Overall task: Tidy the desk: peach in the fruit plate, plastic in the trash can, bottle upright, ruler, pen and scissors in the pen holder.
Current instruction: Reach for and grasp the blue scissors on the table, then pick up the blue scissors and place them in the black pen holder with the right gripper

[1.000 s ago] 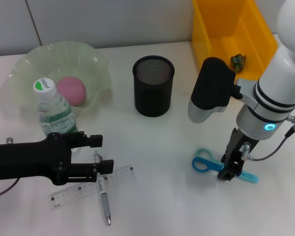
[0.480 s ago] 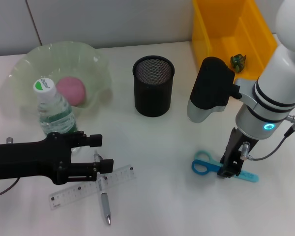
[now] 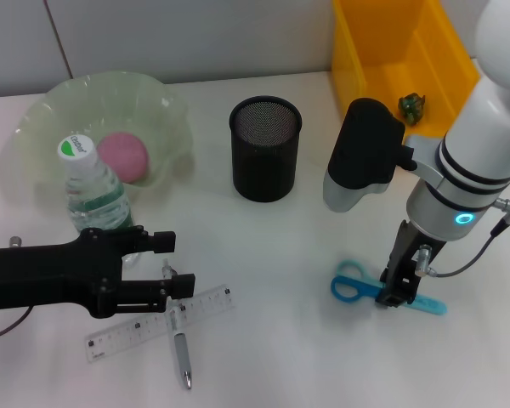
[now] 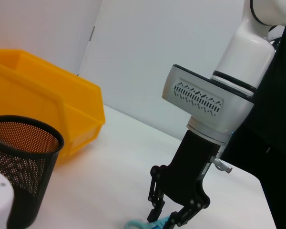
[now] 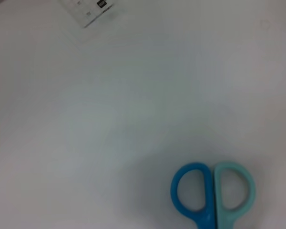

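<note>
On the white desk (image 3: 280, 246), right side, the right pincer (image 3: 394, 293) is down over the scissors (image 3: 361, 287), fingers narrowly apart astride the middle, handles sticking out toward the left. Left pincer (image 3: 174, 263) hovers wide just above the ruler (image 3: 157, 323) and pen (image 3: 178, 340), beside the upright bottle (image 3: 92, 191). Peach (image 3: 122, 156) sits in the fruit plate (image 3: 34, 127); pen holder (image 3: 265, 149) stands at centre, trash can (image 3: 382, 51) behind right.

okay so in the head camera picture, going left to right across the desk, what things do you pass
fruit plate with the peach → ruler → pen holder → scissors under the right gripper → trash can. The bottle, pen and left gripper overlap others, so they are left out.
</note>
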Robot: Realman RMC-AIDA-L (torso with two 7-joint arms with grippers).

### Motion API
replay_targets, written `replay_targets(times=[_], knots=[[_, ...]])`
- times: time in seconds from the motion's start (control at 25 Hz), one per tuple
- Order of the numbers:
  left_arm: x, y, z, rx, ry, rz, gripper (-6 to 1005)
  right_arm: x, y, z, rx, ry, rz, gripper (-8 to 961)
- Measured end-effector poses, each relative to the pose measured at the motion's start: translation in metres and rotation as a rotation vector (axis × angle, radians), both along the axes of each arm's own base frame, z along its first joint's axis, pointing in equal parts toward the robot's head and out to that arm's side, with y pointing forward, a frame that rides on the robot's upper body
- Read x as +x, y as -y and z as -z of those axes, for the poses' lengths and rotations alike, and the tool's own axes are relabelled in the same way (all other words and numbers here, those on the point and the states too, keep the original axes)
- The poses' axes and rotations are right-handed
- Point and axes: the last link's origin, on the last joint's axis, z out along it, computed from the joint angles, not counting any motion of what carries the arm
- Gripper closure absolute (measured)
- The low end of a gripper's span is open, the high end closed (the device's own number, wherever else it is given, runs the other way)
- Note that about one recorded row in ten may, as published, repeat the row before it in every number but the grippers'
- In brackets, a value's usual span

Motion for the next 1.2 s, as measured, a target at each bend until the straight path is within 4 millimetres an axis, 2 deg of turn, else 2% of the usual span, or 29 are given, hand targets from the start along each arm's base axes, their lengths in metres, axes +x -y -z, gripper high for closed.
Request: replay_targets(times=[0.4,0.76,0.88,0.96,1.04,1.08,1.12,1.2], knots=[[0.000,0.000,0.000,0.001,0.003,0.000,186,-0.002,0.002,0.002,-0.006,0.000,-0.013,721],[0.000,0.000,-0.001,0.003,0.003,-0.001,186,-0.016,0.000,-0.008,0.031,-0.063,-0.022,733],[-0.001,0.000,-0.001,0.005,0.003,-0.004,187,-0.026,-0.002,-0.027,0.097,-0.142,-0.030,733],[-0.001,0.000,-0.001,0.005,0.002,-0.005,187,-0.029,-0.003,-0.033,0.114,-0.174,-0.034,734],[-0.002,0.000,-0.002,0.006,0.002,-0.006,187,-0.033,-0.003,-0.044,0.145,-0.251,-0.043,734],[-0.002,0.000,-0.002,0.006,0.004,-0.008,187,-0.037,-0.003,-0.056,0.175,-0.330,-0.060,734],[-0.002,0.000,-0.002,0.006,0.004,-0.008,187,-0.037,-0.003,-0.056,0.175,-0.330,-0.060,734],[-0.002,0.000,-0.002,0.010,0.005,-0.005,187,-0.042,-0.003,-0.070,0.212,-0.458,-0.096,734]])
